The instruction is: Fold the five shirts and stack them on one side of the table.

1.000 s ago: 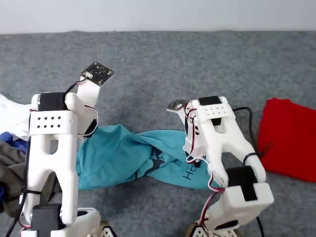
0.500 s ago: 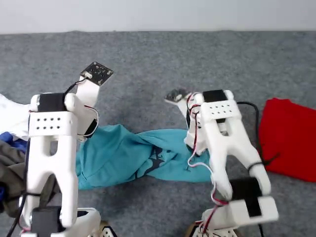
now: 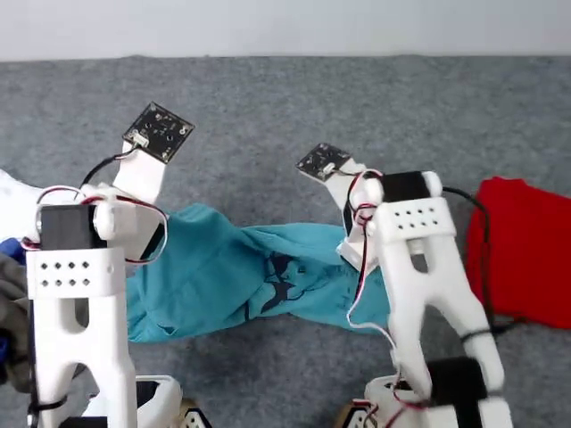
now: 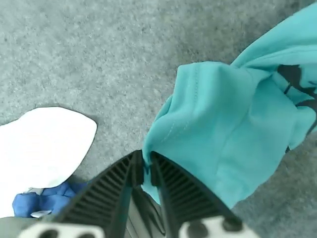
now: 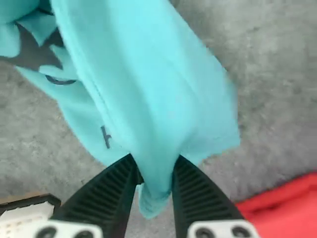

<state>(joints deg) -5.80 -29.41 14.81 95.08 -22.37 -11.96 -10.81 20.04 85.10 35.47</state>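
Note:
A teal shirt (image 3: 259, 276) with a dark print hangs stretched between my two arms above the grey table. My left gripper (image 4: 145, 167) is shut on one edge of the teal shirt (image 4: 233, 134), which bunches and drapes away from it. My right gripper (image 5: 151, 179) is shut on the other end, with the cloth (image 5: 143, 84) hanging in a long fold. A folded red shirt (image 3: 522, 250) lies at the table's right side. At the left edge is a heap holding a white shirt (image 3: 13, 209), blue cloth (image 4: 47, 203) and a dark garment (image 3: 11, 312).
The grey felt table (image 3: 294, 107) stretches open behind the arms up to a pale wall (image 3: 285, 27). The red shirt's corner (image 5: 282, 208) lies close to my right gripper. White cloth (image 4: 42, 144) sits on the table near my left gripper.
Both arms have lifted. The teal shirt has been raised between them.

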